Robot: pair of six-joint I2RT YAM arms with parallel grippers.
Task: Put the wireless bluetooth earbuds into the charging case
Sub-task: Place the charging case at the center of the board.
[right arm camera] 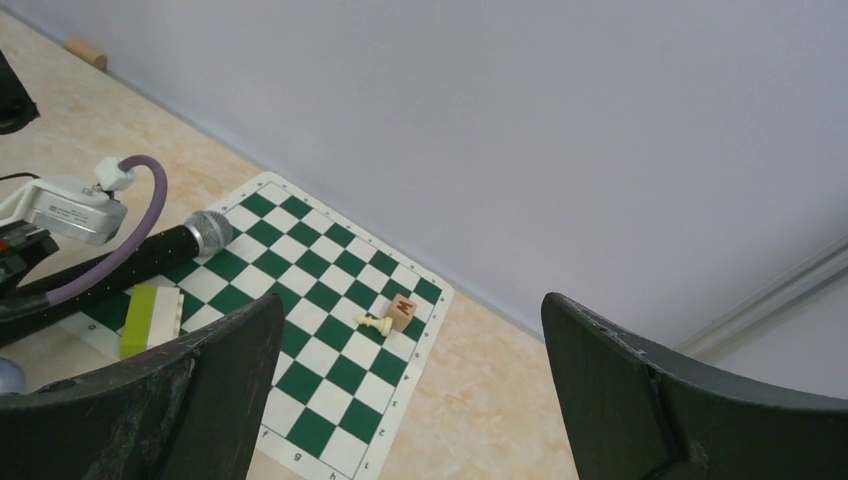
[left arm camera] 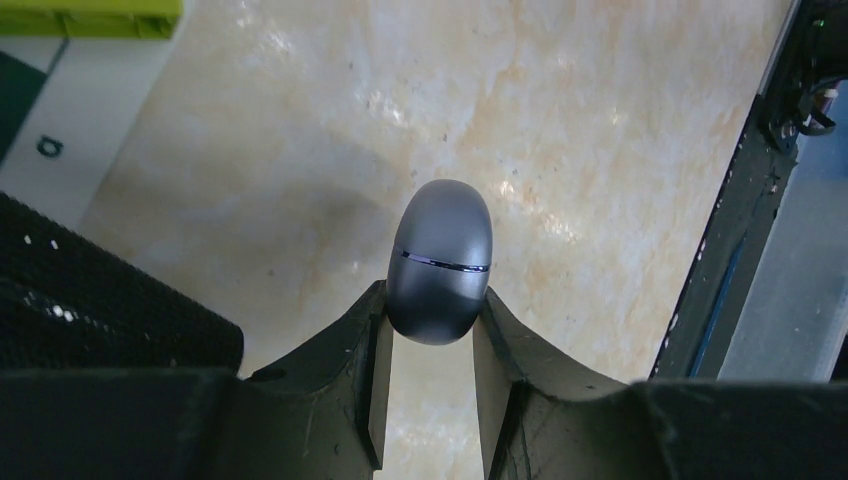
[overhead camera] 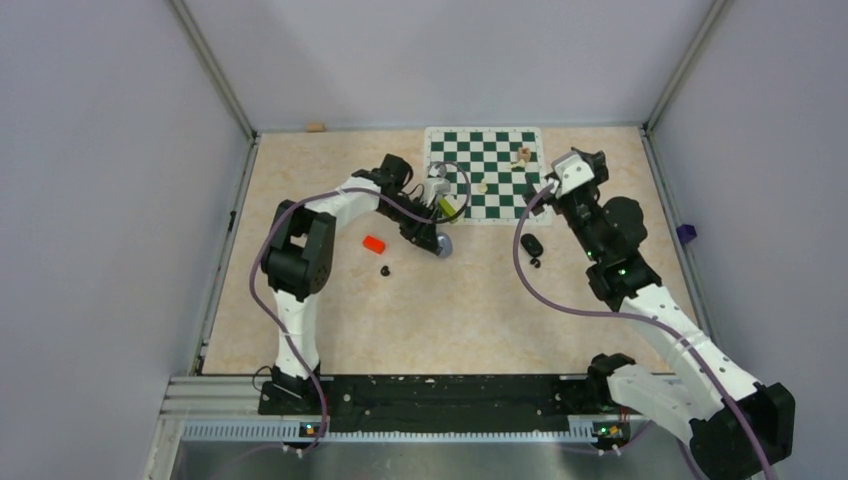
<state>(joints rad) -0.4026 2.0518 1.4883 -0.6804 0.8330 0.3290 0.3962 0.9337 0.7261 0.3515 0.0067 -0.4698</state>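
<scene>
Dark fingers (left arm camera: 372, 345) of the left pincer (left arm camera: 430, 322) fill the bottom of the left wrist view, closed on the two sides of the grey charging case (left arm camera: 440, 260). The case is egg-shaped, its lid shut, with a thin seam running across it. It sticks out past the fingertips above the marbled bench (left arm camera: 600, 100). From above, this pincer (overhead camera: 438, 243) sits near the middle of the bench, just off the near left corner of the chessboard (overhead camera: 484, 170).

One black earbud (overhead camera: 386, 271) lies on the bench apart from the case, on the near side of the red block (overhead camera: 373, 242). A small black piece (overhead camera: 536, 263), too small to make out clearly, lies just beside a black oval thing (overhead camera: 533, 244) in front of the right arm.

On the right pincer (right arm camera: 410, 400), the fingers stand wide apart and hold nothing. It points over the chessboard toward the far wall. On the board lie a microphone (right arm camera: 190, 240), a green and white block (right arm camera: 150, 315), a small wooden cube (right arm camera: 402, 310) and a pale chess piece (right arm camera: 375, 323) on its side, touching the cube.
</scene>
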